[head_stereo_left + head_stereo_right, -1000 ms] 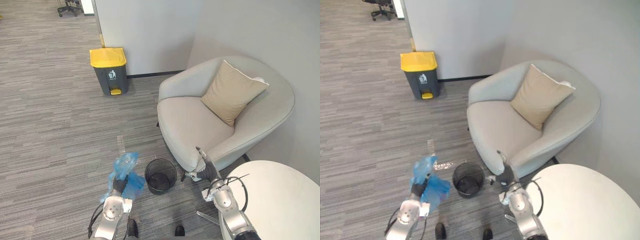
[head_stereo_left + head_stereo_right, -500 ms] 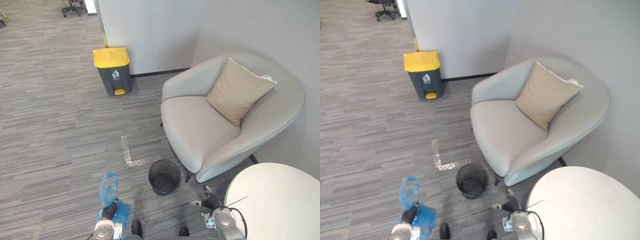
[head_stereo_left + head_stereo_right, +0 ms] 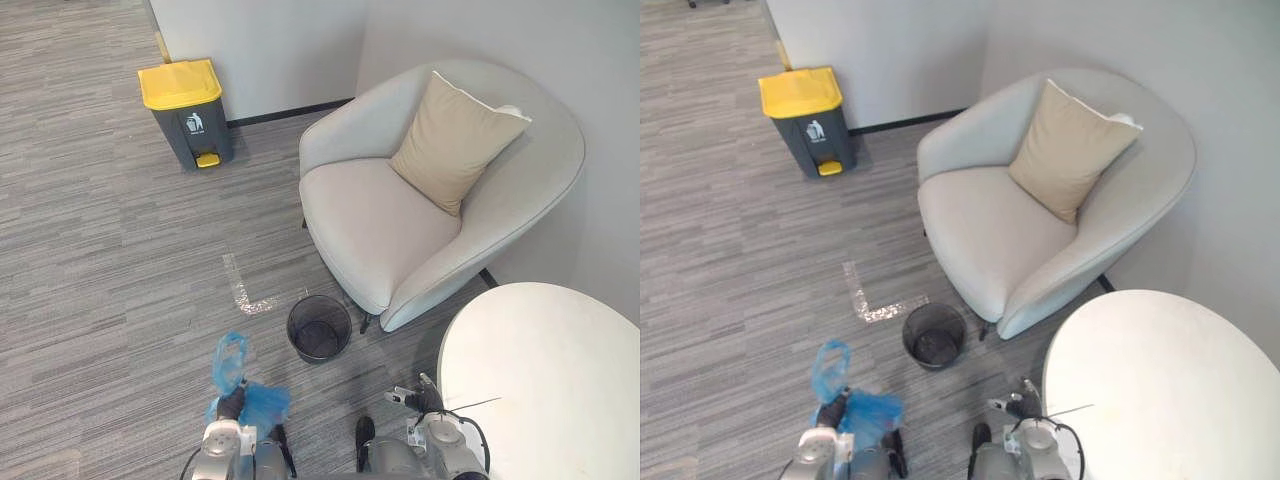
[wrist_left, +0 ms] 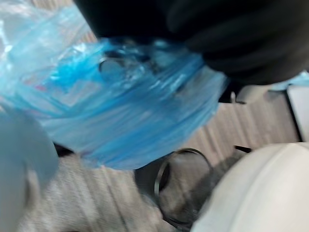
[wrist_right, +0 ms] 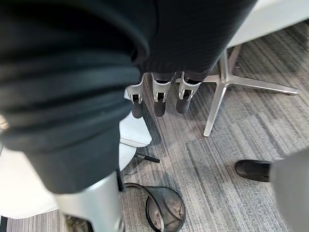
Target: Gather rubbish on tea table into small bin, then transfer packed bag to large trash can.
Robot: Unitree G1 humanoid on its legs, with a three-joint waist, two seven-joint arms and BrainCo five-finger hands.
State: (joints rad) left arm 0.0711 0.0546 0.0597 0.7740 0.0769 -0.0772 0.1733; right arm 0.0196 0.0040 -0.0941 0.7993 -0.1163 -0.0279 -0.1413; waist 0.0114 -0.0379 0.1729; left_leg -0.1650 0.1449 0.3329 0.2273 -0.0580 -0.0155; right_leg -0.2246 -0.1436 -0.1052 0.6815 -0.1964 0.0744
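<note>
Left hand (image 3: pixel 232 404): low at the near edge of the head views, left of centre; fingers clenched into bunched blue plastic, dark cover above the plastic in the left wrist view.
Blue bag (image 4: pixel 130 111): task item; held in the left hand above the carpet; one translucent loop stands up over the hand, the crumpled bulk hangs just beside it; no print can be made out on the film.
Right hand (image 3: pixel 1017 406): low, right of centre, near the worktop rim; fingers (image 5: pixel 159 99) released, straight, side by side, grasping nothing.
Worktop (image 3: pixel 545 380): round and white; silver spoked base (image 5: pixel 227 82) on the carpet.
Small bin (image 3: pixel 320 328): black mesh, upright on the floor, just beside the front of the armchair, apart from the bag.
Floor mark (image 3: pixel 245 290): pale L-shaped tape, left of the small bin.
Armchair (image 3: pixel 380 230): light grey tub; tan cushion (image 3: pixel 450 140) tilted against its back.
Large trash can (image 3: pixel 185 110): farthest, by the wall; grey body, yellow lid shut, yellow pedal; white pictogram on the front, any lettering too small to read.
</note>
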